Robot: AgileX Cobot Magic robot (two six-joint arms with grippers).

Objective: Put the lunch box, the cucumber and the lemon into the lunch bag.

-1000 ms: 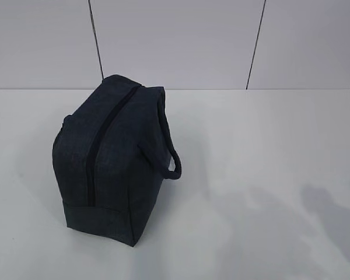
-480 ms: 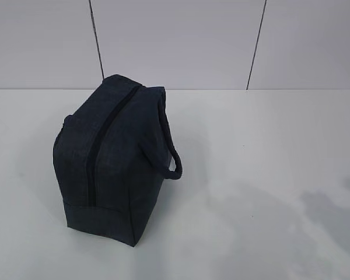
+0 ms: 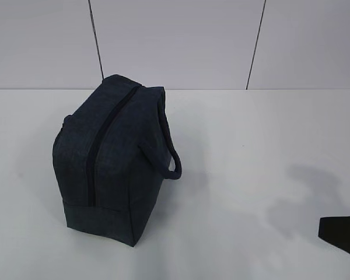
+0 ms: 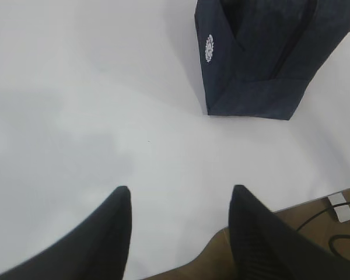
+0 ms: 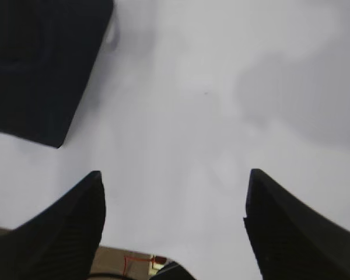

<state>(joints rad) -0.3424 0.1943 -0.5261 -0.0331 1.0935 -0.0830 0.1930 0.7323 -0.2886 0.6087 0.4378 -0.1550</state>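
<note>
The dark navy lunch bag (image 3: 111,157) stands on the white table left of centre, its top zipper shut and a loop strap handle (image 3: 174,160) hanging on its right side. It also shows in the left wrist view (image 4: 262,58) and the right wrist view (image 5: 41,64). The lunch box, the cucumber and the lemon are out of view. My left gripper (image 4: 179,192) is open and empty above the table near its front edge. My right gripper (image 5: 175,178) is open and empty; part of it shows at the lower right of the exterior view (image 3: 341,232).
The white table (image 3: 251,146) ends at a grey panelled wall behind. The table's front edge, brown floor and cables (image 4: 332,216) show below the left gripper. A white round logo (image 4: 209,48) marks the bag's end.
My right gripper has moved into the exterior view at the lower right edge, and its shadow on the table has shifted left. The bag has not moved.
</note>
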